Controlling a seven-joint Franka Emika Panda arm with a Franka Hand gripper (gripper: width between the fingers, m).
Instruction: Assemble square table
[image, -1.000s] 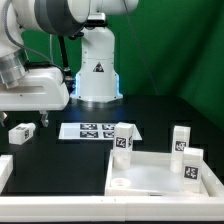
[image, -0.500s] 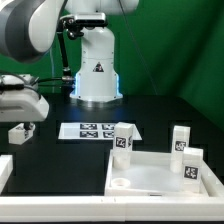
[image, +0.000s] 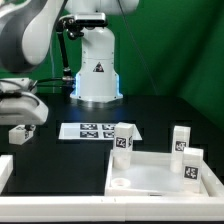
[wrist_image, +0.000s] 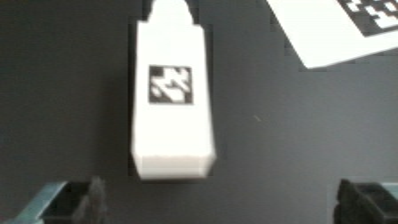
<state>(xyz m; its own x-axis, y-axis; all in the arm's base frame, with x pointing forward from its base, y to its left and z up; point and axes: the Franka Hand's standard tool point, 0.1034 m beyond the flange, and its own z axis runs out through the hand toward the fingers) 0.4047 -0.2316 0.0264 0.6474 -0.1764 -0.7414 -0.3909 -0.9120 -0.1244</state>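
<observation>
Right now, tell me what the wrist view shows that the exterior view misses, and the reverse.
Only the wrist view shows the gripper open, its dark fingertips straddling empty space just short of the lying leg's end. Only the exterior view shows the square tabletop, three upright legs on it, and the robot base. Both show that lying leg and the marker board.

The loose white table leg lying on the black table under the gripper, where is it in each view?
Exterior view: the short white tagged leg lies at the exterior view's left, below the arm, left of the marker board.
Wrist view: the leg fills the centre, lying lengthwise.
Shared landmark: the marker board, beside the leg.
</observation>
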